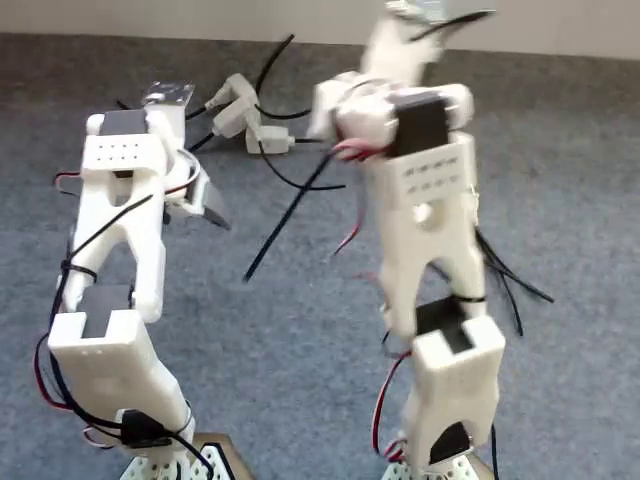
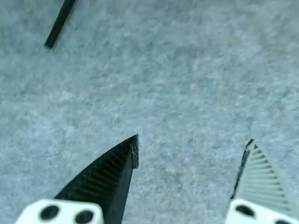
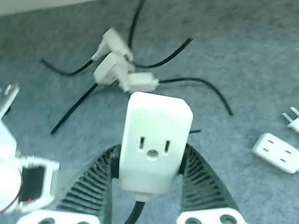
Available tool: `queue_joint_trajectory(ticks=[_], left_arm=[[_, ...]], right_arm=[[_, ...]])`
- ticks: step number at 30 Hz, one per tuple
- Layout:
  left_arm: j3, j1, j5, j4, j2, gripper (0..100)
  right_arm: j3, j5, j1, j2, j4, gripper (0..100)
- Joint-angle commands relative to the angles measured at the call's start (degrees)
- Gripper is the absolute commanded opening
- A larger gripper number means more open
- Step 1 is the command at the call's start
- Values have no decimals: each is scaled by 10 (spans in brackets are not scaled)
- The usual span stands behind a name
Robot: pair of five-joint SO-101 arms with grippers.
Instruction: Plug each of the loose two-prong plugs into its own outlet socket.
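My right gripper (image 3: 150,156) is shut on a white outlet socket block (image 3: 154,140), held up off the carpet with its slotted face toward the camera and a black cord hanging below it. Beyond it, a cluster of white plugs (image 3: 114,65) with black cords lies on the carpet, also visible in the high view (image 1: 240,120). A second white outlet block (image 3: 278,151) and a loose plug (image 3: 292,119) lie off to one side. My left gripper (image 2: 192,144) hangs open just above bare carpet, nothing between its fingers; in the high view it (image 1: 200,200) sits near the plug cluster.
Grey carpet (image 1: 300,340) covers the whole work surface. A black cable (image 1: 285,215) runs diagonally between the two arms, its free end (image 2: 58,23) lying to the right of the left gripper. The raised right arm (image 1: 425,200) stands tall at centre right.
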Motion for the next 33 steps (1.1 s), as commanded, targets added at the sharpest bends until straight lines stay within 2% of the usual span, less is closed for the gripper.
queue_joint_trajectory(ticks=[1,3,6,10,13,17,23,29,33], left_arm=[[-2,-108,0,22,-35,341],[-5,-182,-13,19,-35,341],[-7,-278,-93,18,-34,341],[-7,-376,-162,17,-29,341],[-1,-421,-192,7,-28,341],[19,-443,-200,-15,-28,341],[61,-440,-200,-55,-28,341],[75,-438,-200,-85,-28,341],[76,-438,-200,-90,-28,341]], right_arm=[[82,14,-98,-44,22,37],[139,15,-141,-44,20,37],[237,15,-172,-37,-11,37],[354,16,-164,-21,-77,37],[427,18,-149,1,-124,38],[477,79,-140,47,-197,90],[473,89,-125,92,-209,231],[438,187,-78,59,-158,235],[451,197,-49,72,-160,235]])
